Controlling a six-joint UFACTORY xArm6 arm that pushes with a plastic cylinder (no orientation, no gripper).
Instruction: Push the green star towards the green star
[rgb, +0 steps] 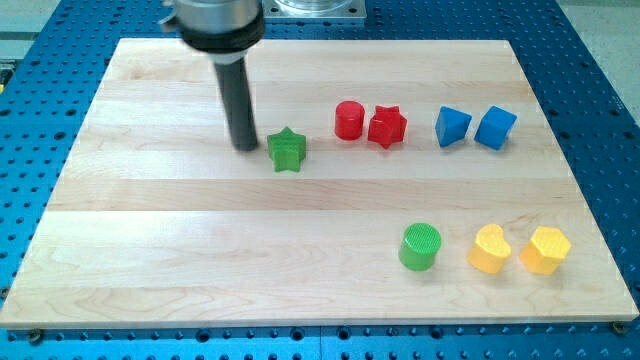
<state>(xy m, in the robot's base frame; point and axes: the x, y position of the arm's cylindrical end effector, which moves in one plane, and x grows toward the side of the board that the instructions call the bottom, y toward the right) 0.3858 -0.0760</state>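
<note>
tip: rod end (245, 147) is seen on the board, just beside the green star, at its 9 o'clock; contact cannot be confirmed.
pincer: none is fitted, only a straight dark rod; nothing is held.
green star: (287, 150) is placed left of board centre, in the upper half.
red cylinder: (348, 120) is found at 2 o'clock from the green star, touching or nearly touching the red star (387, 127) on its 3 o'clock side.
blue blocks: a wedge-like blue block (452, 126) and a blue cube (495, 128) are set side by side, at 3 o'clock from the red pair, close together.
green cylinder: (420, 247) is seen at 4 o'clock from the green star, well apart.
yellow blocks: a yellow heart-like block (489, 249) and a yellow hexagon (545, 249) are lined up at 3 o'clock from the green cylinder.
board: wooden top (150, 250) is laid on a blue perforated table (30, 120).
</note>
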